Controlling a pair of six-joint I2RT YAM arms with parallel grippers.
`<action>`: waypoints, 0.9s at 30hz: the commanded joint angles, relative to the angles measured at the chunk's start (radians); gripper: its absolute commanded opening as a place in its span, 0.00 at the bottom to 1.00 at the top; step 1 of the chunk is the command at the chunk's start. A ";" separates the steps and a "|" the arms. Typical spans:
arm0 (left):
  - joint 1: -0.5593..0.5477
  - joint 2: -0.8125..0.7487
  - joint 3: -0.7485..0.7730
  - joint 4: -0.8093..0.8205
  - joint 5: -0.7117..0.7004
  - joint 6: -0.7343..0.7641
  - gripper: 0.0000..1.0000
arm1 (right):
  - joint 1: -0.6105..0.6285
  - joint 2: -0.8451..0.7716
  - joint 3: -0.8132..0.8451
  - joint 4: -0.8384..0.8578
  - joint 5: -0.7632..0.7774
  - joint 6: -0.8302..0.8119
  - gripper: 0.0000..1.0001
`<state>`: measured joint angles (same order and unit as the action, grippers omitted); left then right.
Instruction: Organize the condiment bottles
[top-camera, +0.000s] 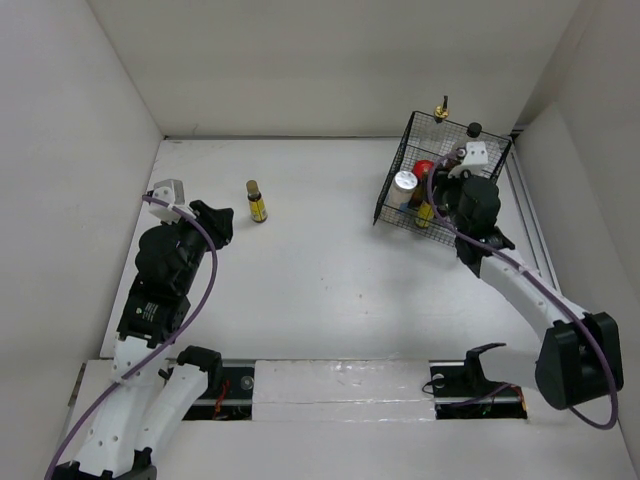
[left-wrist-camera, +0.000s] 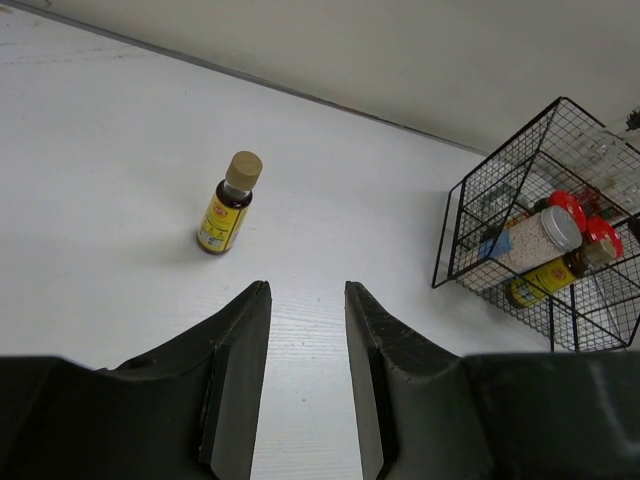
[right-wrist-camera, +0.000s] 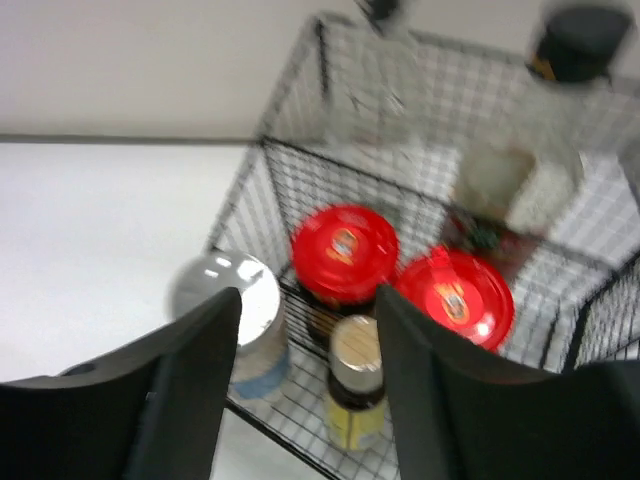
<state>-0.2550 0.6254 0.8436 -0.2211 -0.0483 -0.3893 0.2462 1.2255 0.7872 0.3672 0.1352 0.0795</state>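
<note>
One yellow-labelled, brown-capped bottle (top-camera: 257, 202) stands alone on the table; in the left wrist view it (left-wrist-camera: 229, 205) is ahead and left of the fingers. My left gripper (top-camera: 222, 218) (left-wrist-camera: 307, 292) is open and empty, just left of that bottle. In the black wire rack (top-camera: 395, 165) stand two red-lidded jars (right-wrist-camera: 345, 250) (right-wrist-camera: 455, 295), a silver-lidded white jar (right-wrist-camera: 230, 300), a second yellow-labelled bottle (right-wrist-camera: 355, 385), a black-capped bottle (right-wrist-camera: 560, 60) and a clear bottle (right-wrist-camera: 375, 70). My right gripper (top-camera: 440, 190) (right-wrist-camera: 308, 295) is open above the rack, its jaws on either side of the yellow-labelled bottle below.
The rack (left-wrist-camera: 500, 190) sits at the back right, close to the right wall. White walls enclose the table on the left, back and right. A metal rail (top-camera: 340, 385) runs along the right edge by the right wall.
</note>
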 joint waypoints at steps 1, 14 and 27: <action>0.003 0.000 -0.001 0.043 0.015 0.015 0.31 | 0.073 -0.024 0.095 0.050 -0.083 -0.044 0.57; 0.003 -0.020 -0.001 0.043 -0.004 0.015 0.31 | 0.445 0.656 0.689 -0.034 -0.494 -0.158 0.78; 0.003 -0.010 0.008 0.052 0.024 0.006 0.31 | 0.518 1.058 1.063 -0.070 -0.576 -0.190 0.87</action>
<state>-0.2550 0.6136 0.8436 -0.2203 -0.0463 -0.3897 0.7528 2.2585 1.7580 0.2611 -0.4156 -0.1017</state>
